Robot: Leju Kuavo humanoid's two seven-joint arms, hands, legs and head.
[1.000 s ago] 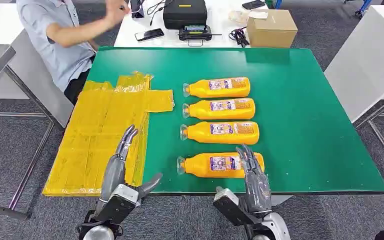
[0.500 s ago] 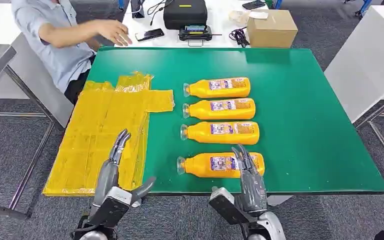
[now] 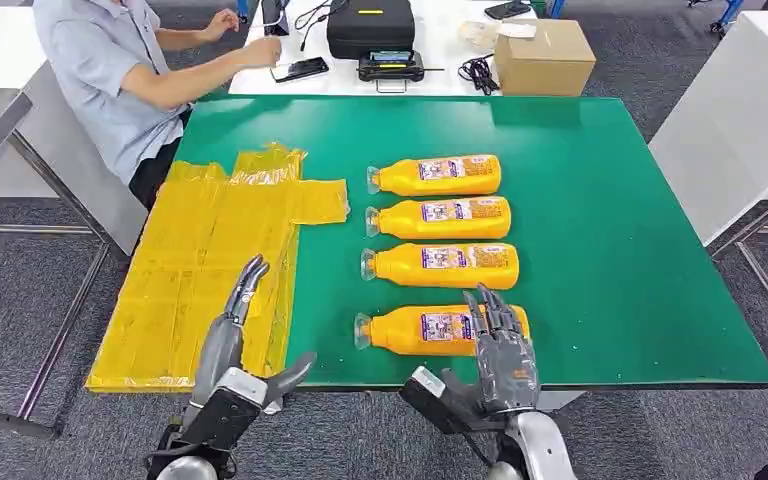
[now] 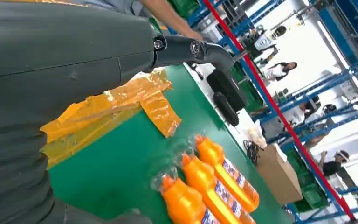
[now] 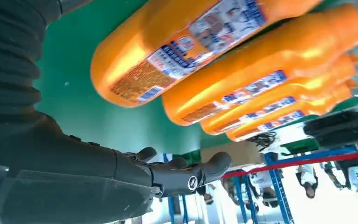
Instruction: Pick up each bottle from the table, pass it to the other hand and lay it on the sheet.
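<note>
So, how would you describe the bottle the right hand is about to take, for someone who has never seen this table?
Find the green table, with a yellow sheet over its left edge. Four orange bottles lie in a column beside the sheet, caps toward it. The target bottle is the nearest to the robot, the one with the right hand over its base end.

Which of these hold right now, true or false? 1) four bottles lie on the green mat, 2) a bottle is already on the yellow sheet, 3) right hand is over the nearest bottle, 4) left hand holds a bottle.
1) Four bottles lie on the green mat: true.
2) A bottle is on the yellow sheet: false, the sheet bears no bottle.
3) The right hand is over the nearest bottle: true, its fingers overlap the bottle's base end.
4) The left hand holds a bottle: false, it holds nothing, fingers extended over the sheet.
</note>
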